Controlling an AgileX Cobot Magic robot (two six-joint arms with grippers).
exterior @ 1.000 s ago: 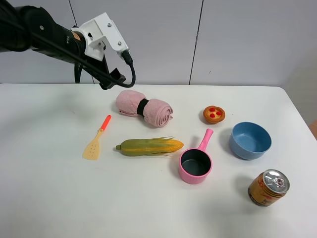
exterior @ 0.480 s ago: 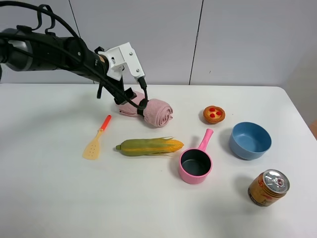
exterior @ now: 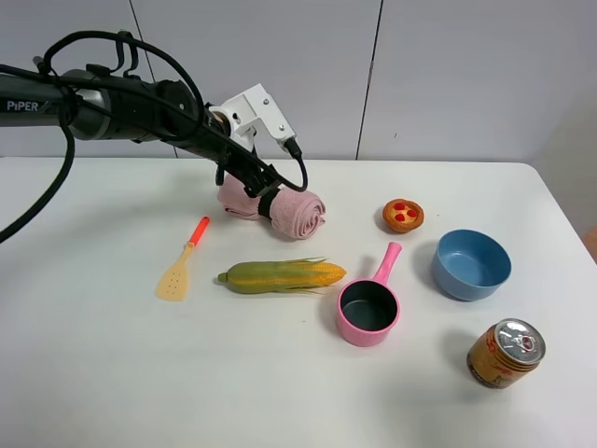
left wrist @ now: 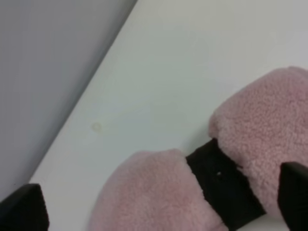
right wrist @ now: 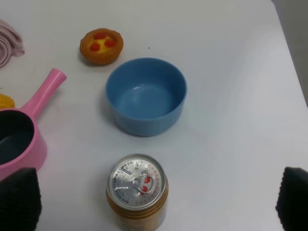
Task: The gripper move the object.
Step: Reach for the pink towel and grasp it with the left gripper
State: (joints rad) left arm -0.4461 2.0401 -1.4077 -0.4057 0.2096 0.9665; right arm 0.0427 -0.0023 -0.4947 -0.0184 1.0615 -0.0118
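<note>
The object, a dusty-pink rolled towel with a black band around its middle, lies on the white table at the back centre. My left gripper, a black arm end with a white box module, is down over the towel's banded middle. In the left wrist view the towel and its band fill the space between the two black fingertips, which stand wide apart, so the left gripper is open. My right gripper is open and empty, hanging above the table's right part.
A corn cob lies in front of the towel, with an orange spatula to its left. A pink saucepan, a small tart, a blue bowl and a drink can stand to the right.
My left arm has swung down and to the right, from above the table's back left to the towel's middle. The towel and the other things have not moved.
</note>
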